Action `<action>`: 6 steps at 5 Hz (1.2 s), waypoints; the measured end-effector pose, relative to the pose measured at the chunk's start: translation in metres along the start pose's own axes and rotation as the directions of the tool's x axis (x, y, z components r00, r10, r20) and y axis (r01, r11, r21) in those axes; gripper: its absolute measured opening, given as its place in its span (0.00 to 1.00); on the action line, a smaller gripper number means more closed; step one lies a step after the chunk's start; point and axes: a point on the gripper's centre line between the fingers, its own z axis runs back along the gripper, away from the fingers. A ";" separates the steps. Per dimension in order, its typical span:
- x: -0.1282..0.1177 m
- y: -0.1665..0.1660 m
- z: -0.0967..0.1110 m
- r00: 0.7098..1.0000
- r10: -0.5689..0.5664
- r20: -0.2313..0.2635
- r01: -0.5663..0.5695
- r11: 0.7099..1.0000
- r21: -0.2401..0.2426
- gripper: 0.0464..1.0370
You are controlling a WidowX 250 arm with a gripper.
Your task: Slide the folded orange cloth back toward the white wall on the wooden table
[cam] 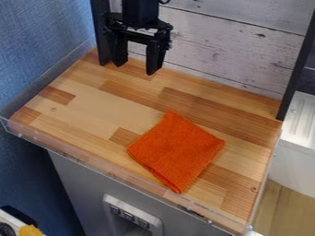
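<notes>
- One gripper [135, 69] is noted at the upper left of the work surface, hung with its tips pointed down; nothing is held in it.
- Two black fingers are counted; they are spread apart, with a gap seen between them.
- One orange cloth [177, 151] is found right of the centre of the wooden top [111, 107], well apart from the gripper and nearer the front edge. It is laid flat in a roughly square shape, one corner pointed to the back; layered edges are seen along its lower left side.
- One whitewashed plank panel [227, 50] is stood behind the top, flanked by two upright black posts, the left post [102, 34] beside the gripper and the right post [298, 69] at the far corner.
- One clear strip [91, 162] is fitted along the front edge.
- Below it, one grey front [80, 184] is recorded, with one light-framed panel [155, 224] set in it.
</notes>
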 end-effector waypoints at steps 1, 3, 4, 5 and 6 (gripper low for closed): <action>-0.005 -0.008 -0.010 0.999 -0.026 -0.020 0.026 1.000 0.000 0.96; -0.015 -0.045 -0.013 0.991 -0.136 0.019 0.136 0.991 0.018 0.96; -0.018 -0.062 -0.012 0.981 -0.185 0.053 0.184 0.982 0.028 0.96; -0.024 -0.074 -0.010 0.971 -0.227 0.079 0.224 0.974 0.039 0.96; -0.030 -0.084 -0.015 0.962 -0.259 0.087 0.256 0.966 0.047 0.96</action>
